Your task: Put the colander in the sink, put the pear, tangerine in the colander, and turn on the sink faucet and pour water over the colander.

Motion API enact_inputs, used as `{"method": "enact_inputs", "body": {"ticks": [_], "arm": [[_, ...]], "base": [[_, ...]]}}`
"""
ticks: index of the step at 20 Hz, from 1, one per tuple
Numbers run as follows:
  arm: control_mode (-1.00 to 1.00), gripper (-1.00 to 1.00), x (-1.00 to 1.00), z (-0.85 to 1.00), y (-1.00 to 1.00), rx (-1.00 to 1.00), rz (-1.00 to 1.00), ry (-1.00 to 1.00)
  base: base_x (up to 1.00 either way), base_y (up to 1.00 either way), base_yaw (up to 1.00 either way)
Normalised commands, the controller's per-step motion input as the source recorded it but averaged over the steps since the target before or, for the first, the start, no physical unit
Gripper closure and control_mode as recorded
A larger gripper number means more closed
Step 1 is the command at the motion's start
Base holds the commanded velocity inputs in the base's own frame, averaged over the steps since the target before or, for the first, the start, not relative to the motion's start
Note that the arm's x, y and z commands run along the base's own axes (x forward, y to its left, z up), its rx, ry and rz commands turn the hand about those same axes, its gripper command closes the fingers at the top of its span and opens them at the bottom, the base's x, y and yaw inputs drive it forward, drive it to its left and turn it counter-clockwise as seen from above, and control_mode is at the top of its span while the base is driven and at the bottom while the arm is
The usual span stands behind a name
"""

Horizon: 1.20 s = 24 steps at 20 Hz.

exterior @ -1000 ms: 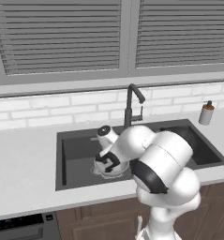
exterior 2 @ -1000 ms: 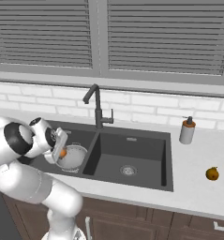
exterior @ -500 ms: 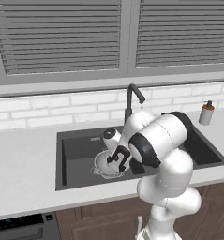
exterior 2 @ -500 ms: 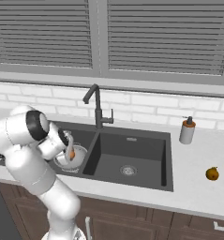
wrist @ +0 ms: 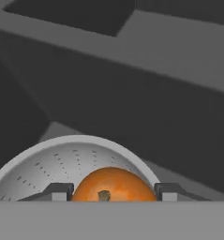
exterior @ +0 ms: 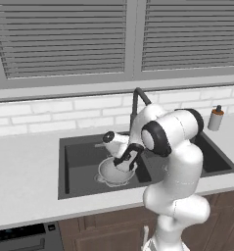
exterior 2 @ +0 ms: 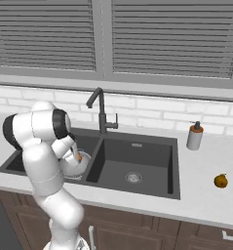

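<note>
Holding the tangerine [wrist: 114, 184] clamped in my jaws, I hang over the colander [exterior: 113, 172], which sits in the left basin of the sink [exterior 2: 137, 168]. In the hand view the orange fruit sits squarely between my two finger tips, with the colander's holed inner wall curving behind and below it. I cannot tell whether the fruit touches the metal. From the right base view a sliver of orange peeks out at my gripper [exterior 2: 78, 157], just above the colander's rim.

My arm leans down into the left basin, close beside the divider between the two basins. The faucet [exterior 2: 100, 110] rises from the back edge of the sink, above the divider and near my arm. On the bench [exterior 2: 205, 195] to the right of the sink, the pear [exterior 2: 221, 181] lies well apart from everything else. A soap bottle [exterior 2: 195, 136] stands by the wall, behind the sink's right corner.
</note>
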Motion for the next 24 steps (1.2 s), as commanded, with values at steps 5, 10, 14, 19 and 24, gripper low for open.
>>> {"method": "enact_inputs", "body": {"ticks": [5, 10, 14, 19, 24], "arm": [[-1.0, -1.0, -0.02, -0.52, 0.31, -0.27, 0.0, 0.0], [-1.0, -1.0, -0.19, -0.66, 0.0, -0.19, 0.0, -0.04], [-1.0, -1.0, -0.18, -0.65, 0.02, -0.18, 0.0, -0.11], [-1.0, -1.0, -0.67, 0.2, 0.01, 0.01, 0.0, -0.32], [-1.0, -1.0, -0.94, 0.97, 0.0, 0.17, 0.0, -0.33]], "base": [[0.0, 0.0, 0.0], [0.0, 0.0, 0.0], [0.0, 0.0, 0.0], [0.0, 0.0, 0.0], [0.0, 0.0, 0.0]]}}
